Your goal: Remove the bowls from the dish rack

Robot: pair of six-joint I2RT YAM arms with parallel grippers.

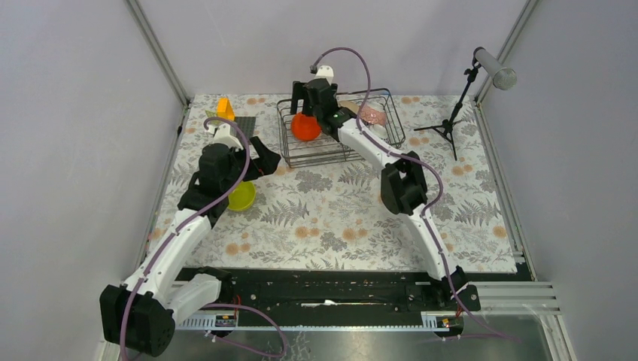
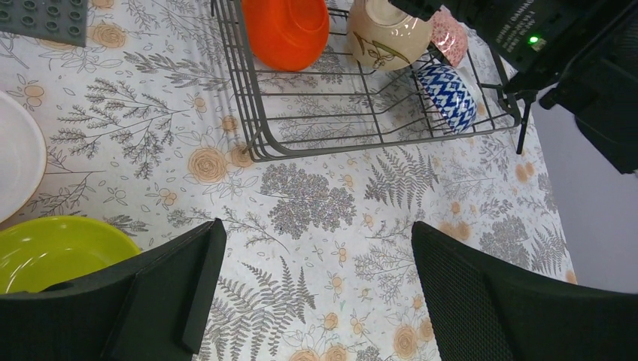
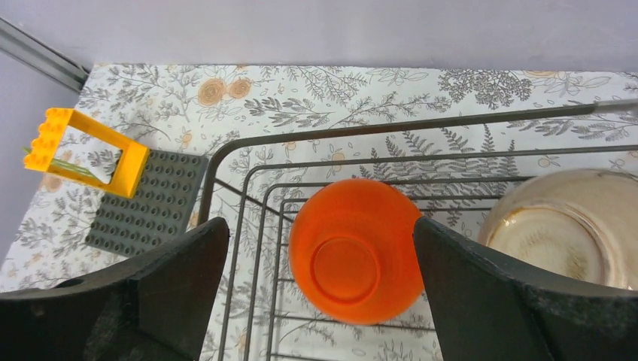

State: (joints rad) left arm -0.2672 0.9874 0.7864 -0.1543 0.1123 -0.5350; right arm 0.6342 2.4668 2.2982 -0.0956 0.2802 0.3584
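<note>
The dark wire dish rack stands at the back centre. In it are an upturned orange bowl, a cream bowl, a pink patterned bowl and a blue-and-white bowl. My right gripper is open above the orange bowl, one finger on each side of it, with the cream bowl to its right. A yellow-green bowl sits on the table left of the rack. My left gripper is open and empty over the tablecloth, just past that bowl.
A yellow block frame stands on a flat grey studded plate left of the rack. A white round dish edge shows beside the yellow-green bowl. A microphone stand is at the back right.
</note>
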